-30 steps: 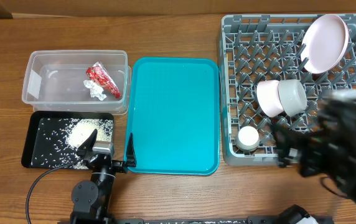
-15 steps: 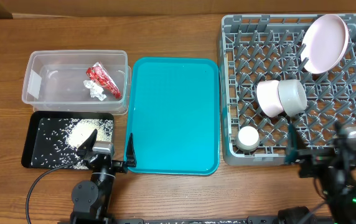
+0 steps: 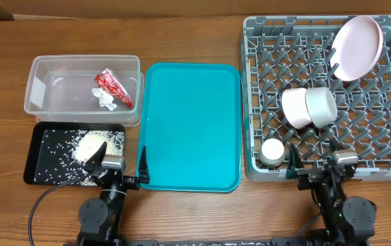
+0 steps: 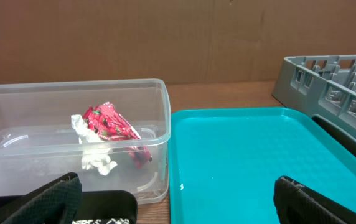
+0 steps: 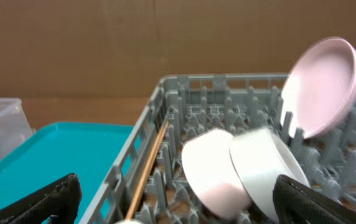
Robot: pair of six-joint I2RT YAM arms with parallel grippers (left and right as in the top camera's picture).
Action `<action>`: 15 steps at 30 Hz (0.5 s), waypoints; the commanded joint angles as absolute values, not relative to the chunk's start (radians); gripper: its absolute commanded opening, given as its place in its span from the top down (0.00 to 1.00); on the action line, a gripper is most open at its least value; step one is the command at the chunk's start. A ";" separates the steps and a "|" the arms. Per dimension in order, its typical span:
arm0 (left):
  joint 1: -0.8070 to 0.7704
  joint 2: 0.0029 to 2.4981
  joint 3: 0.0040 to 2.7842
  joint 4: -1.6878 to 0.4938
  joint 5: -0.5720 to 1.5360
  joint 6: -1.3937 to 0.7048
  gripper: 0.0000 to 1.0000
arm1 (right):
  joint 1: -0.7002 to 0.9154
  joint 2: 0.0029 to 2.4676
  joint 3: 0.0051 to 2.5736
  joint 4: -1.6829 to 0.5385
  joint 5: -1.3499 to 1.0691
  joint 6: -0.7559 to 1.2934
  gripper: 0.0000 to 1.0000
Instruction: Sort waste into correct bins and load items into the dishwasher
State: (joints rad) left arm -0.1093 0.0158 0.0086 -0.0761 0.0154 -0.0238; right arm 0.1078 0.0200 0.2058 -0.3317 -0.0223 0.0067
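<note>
Left end effector (image 4: 177, 183): fingers wide apart, empty, at the surface's (image 3: 182, 34) 7 o'clock.
Right end effector (image 5: 177, 182): fingers apart, empty, at 5 o'clock.
Wrapper (image 3: 113, 87): in the tub (image 3: 45, 102), 10 o'clock.
Rice (image 3: 94, 143): on the black tray (image 3: 35, 164), 8 o'clock.
Rack (image 3: 257, 102): 3 o'clock.
Plate (image 3: 357, 46): on edge, rack's 1 o'clock.
Pink bowl (image 3: 294, 108), grey bowl (image 3: 322, 106): touching, mid-rack.
Cup (image 3: 273, 151): rack's 7 o'clock.
Chopsticks (image 5: 148, 165): along the rack's 9 o'clock wall.

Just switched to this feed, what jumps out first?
The big teal plastic tray dominates the centre of the overhead view. To its right, the square grey plastic dish rack holds a round pale pink plate propped on edge in its far corner. On the left, a crumpled red snack wrapper lies in the clear rectangular plastic tub.
</note>
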 commanded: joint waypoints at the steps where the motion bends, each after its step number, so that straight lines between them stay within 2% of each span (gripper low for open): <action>1: -0.103 0.013 0.005 -0.077 0.023 -0.033 0.00 | 0.102 0.003 0.133 -0.234 -0.033 0.003 0.00; 6: -0.103 0.013 0.005 -0.077 0.023 -0.033 0.00 | 0.102 0.002 0.003 -0.048 -0.029 0.003 0.00; 15: -0.103 0.013 0.005 -0.077 0.023 -0.033 0.00 | 0.102 0.003 0.008 -0.080 -0.021 0.003 0.00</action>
